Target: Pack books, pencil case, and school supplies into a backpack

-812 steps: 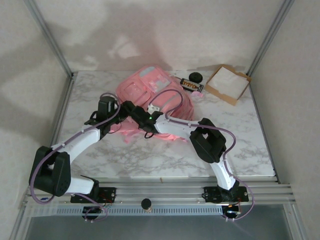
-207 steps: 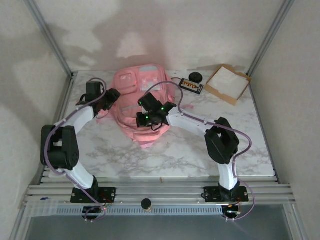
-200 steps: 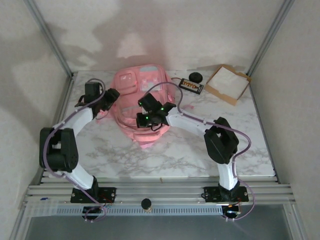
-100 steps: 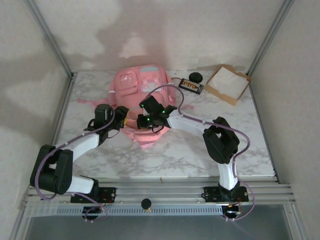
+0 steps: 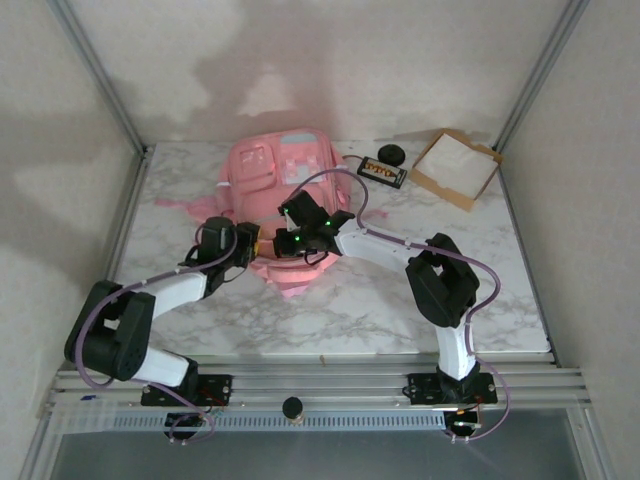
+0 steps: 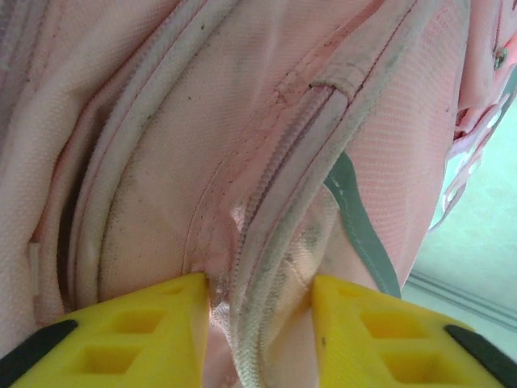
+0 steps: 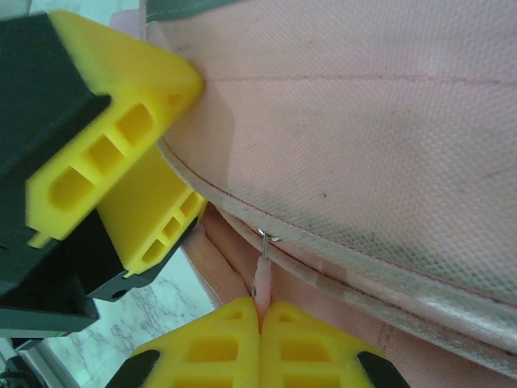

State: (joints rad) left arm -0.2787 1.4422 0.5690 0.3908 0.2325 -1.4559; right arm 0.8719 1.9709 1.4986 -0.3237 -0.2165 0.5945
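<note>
Two tools work on the pink backpack lying on the surface. To slide it open, the right tool is clenched on the zipper pull. Beside it, the left tool is closing on a fold of fabric, probably to hold the bag steady.

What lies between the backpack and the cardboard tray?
In the top view, a black box with orange marks and a round black object lie between the backpack and the tray.
</note>
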